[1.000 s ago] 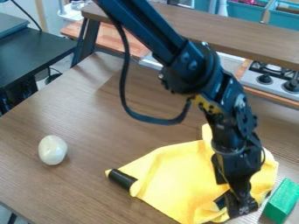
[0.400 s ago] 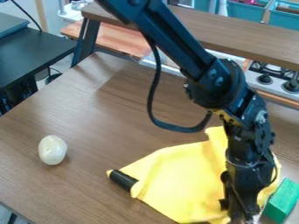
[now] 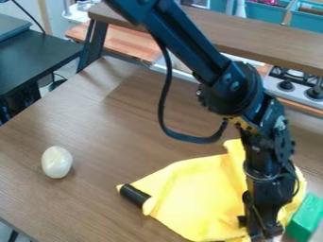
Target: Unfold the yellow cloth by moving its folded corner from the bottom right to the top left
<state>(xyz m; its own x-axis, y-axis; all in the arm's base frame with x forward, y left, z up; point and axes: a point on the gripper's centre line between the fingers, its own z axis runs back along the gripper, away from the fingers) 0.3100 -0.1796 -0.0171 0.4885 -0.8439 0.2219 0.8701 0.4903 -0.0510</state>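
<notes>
Cloth [image 3: 199, 198], plain yellow; block [image 3: 305, 218], green; egg-shaped object [image 3: 56, 162], off-white; cylinder [image 3: 134, 194], black; tabletop [image 3: 95, 137], brown with wood grain; bins [image 3: 265, 13], turquoise.

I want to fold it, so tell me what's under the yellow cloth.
At its left corner a black cylindrical thing shows, partly covered by the yellow cloth. Whatever else may lie under it is hidden by the fabric; the tool also blocks some of its right side.

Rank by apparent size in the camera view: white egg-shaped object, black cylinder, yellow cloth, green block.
Yellow cloth
Green block, cut off by the view's edge
White egg-shaped object
Black cylinder, visible part
</notes>
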